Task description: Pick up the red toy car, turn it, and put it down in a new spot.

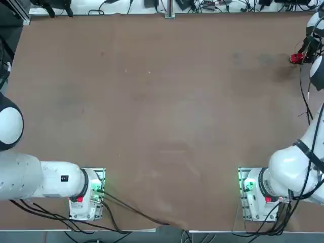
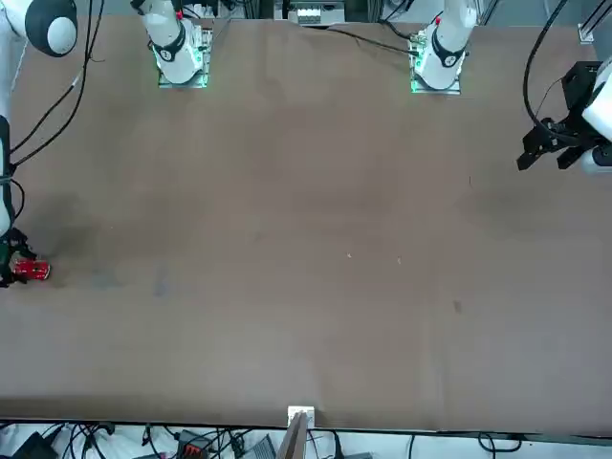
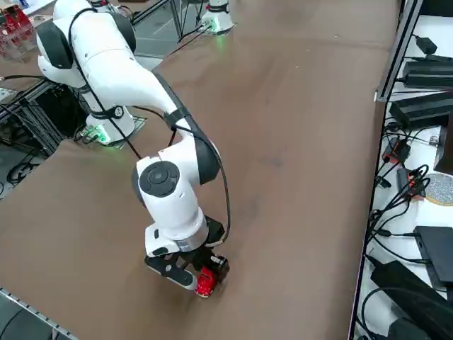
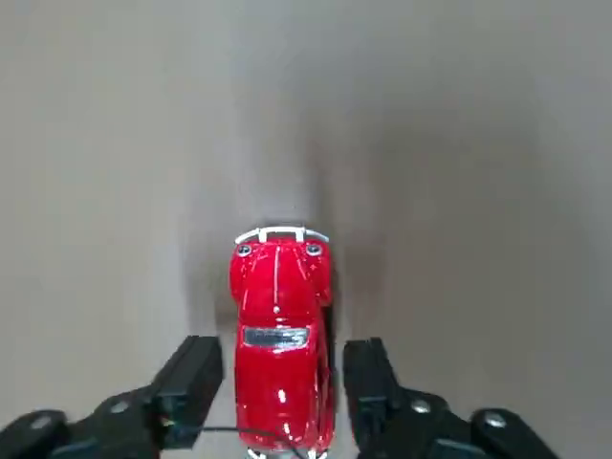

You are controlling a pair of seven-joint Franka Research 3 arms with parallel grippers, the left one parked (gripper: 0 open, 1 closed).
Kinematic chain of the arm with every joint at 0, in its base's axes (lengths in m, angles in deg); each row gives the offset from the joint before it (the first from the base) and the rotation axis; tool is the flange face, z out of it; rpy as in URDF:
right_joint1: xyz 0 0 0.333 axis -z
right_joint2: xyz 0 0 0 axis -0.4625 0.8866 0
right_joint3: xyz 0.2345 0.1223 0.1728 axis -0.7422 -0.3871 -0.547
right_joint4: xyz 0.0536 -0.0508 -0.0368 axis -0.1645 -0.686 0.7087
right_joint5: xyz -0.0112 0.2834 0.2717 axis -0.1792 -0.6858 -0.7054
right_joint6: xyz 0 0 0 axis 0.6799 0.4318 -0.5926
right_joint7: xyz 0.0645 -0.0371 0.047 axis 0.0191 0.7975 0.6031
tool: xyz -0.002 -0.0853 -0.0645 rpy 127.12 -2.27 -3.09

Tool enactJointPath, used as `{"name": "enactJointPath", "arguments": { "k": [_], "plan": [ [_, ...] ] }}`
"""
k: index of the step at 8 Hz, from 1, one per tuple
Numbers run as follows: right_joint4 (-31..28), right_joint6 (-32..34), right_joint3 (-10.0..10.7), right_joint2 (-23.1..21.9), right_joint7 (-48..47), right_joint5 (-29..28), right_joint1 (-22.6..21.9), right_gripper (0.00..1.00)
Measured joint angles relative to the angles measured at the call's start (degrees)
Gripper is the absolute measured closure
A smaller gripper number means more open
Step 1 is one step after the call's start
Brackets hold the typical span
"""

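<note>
At the top view's far right edge, the right arm's black two-finger gripper (image 4: 277, 387) straddled the tiny glossy red toy car (image 4: 280, 339) on the brown table (image 1: 162, 121), fingers parted beside it, apparently mid-release.

One red toy car (image 4: 280, 344) sits on the desk (image 1: 162, 126), at its far right edge. Two white robot arms stand at the near side, one left, one right. One pincer (image 4: 280, 390) is over the car, a black finger (image 4: 186, 390) apart on each side, two fingers in all
</note>
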Motion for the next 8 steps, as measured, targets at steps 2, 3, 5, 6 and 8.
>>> {"name": "enactJointPath", "arguments": {
  "k": [2,3,5,6,8],
  "plan": [
    [0.33,0.03,0.00,-0.04,0.13,-0.03,0.01,0.00],
    [0.94,0.88,0.00,-0.30,0.37,-0.04,0.01,0.00],
    [2.61,10.19,0.09,-4.09,4.12,-0.11,0.06,0.00],
    [3.05,18.14,0.14,-7.82,7.68,-0.17,0.15,0.00],
    [3.10,28.57,0.03,-15.53,15.15,-0.19,0.09,0.00]
  ]
}}
